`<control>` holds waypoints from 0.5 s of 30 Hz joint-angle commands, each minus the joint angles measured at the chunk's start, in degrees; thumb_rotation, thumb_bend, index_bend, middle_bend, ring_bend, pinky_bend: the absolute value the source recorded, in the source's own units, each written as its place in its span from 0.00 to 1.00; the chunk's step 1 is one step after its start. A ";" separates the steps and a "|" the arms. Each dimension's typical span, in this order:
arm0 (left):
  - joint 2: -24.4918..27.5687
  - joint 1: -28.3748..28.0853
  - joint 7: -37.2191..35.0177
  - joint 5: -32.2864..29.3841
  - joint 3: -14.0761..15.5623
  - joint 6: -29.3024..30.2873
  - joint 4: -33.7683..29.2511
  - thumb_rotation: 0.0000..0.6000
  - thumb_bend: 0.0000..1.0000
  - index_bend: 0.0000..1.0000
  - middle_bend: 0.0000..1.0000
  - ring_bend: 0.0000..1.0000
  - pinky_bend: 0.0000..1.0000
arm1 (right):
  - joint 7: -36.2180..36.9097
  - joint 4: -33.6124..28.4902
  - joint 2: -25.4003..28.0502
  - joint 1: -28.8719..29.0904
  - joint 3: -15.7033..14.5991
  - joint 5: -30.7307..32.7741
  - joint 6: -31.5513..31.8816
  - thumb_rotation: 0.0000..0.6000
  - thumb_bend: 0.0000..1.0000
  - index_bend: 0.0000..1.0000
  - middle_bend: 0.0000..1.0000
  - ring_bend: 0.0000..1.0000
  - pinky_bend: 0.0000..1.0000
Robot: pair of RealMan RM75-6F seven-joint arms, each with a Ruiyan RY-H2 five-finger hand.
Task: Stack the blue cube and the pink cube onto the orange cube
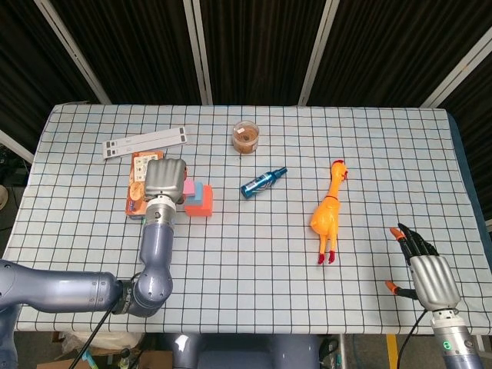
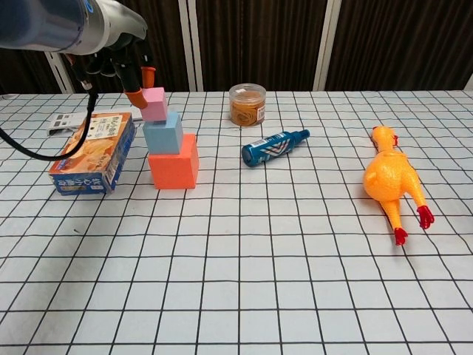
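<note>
The left robot hand (image 2: 126, 70) pinches the pink cube (image 2: 154, 103), tilted, touching the blue cube (image 2: 163, 133) atop the orange cube (image 2: 174, 161); next, seemingly, levelling and release. The right robot hand (image 1: 430, 278) rests empty, fingers apart.

From my chest camera, my left hand (image 2: 122, 63) pinches the pink cube (image 2: 154, 103), tilted, touching the blue cube (image 2: 163, 132) atop the orange cube (image 2: 174, 162), toward the table's (image 2: 244, 296) far left corner.
</note>
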 commanded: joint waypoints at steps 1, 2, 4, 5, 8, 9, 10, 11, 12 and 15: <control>-0.22 -0.11 -0.12 -0.30 0.19 -0.14 0.27 1.00 0.33 0.47 1.00 0.81 0.78 | 0.00 -0.02 0.04 0.01 -0.01 -0.01 -0.01 1.00 0.16 0.11 0.07 0.13 0.25; -0.30 -0.18 -0.10 -0.40 0.33 -0.18 0.41 1.00 0.33 0.47 1.00 0.81 0.78 | 0.01 -0.02 0.03 0.00 -0.03 -0.02 -0.02 1.00 0.16 0.11 0.07 0.13 0.25; -0.46 -0.30 -0.12 -0.40 0.61 -0.23 0.72 1.00 0.33 0.47 1.00 0.81 0.78 | 0.02 -0.03 0.04 -0.01 -0.06 -0.06 0.00 1.00 0.16 0.11 0.07 0.13 0.25; -0.54 -0.34 -0.20 -0.40 0.68 -0.28 0.87 1.00 0.33 0.47 1.00 0.81 0.78 | 0.00 -0.01 0.03 0.00 -0.04 -0.04 -0.02 1.00 0.16 0.11 0.07 0.13 0.25; -0.69 -0.40 -0.38 -0.47 0.85 -0.34 1.17 1.00 0.33 0.47 1.00 0.81 0.78 | 0.03 -0.01 0.04 0.01 -0.03 -0.02 -0.03 1.00 0.16 0.11 0.07 0.13 0.25; -0.71 -0.43 -0.44 -0.49 0.86 -0.38 1.26 1.00 0.33 0.46 1.00 0.81 0.78 | 0.04 0.01 0.03 0.01 -0.02 0.00 -0.04 1.00 0.16 0.11 0.07 0.13 0.25; -0.72 -0.46 -0.52 -0.47 0.87 -0.37 1.34 1.00 0.33 0.47 1.00 0.81 0.78 | 0.04 0.03 0.01 0.04 -0.01 0.02 -0.09 1.00 0.16 0.11 0.07 0.13 0.25; -0.71 -0.49 -0.58 -0.45 0.88 -0.39 1.40 1.00 0.33 0.47 1.00 0.81 0.78 | 0.03 0.02 0.02 0.07 0.01 0.07 -0.14 1.00 0.16 0.11 0.07 0.13 0.25; -0.68 -0.50 -0.70 -0.40 0.86 -0.38 1.41 1.00 0.33 0.47 1.00 0.81 0.78 | 0.02 0.03 0.02 0.07 0.00 0.06 -0.14 1.00 0.16 0.11 0.07 0.13 0.25; -0.61 -0.52 -0.93 -0.33 0.78 -0.27 1.47 1.00 0.33 0.47 1.00 0.81 0.78 | -0.03 0.01 -0.02 0.05 -0.04 -0.02 -0.09 1.00 0.16 0.11 0.07 0.13 0.25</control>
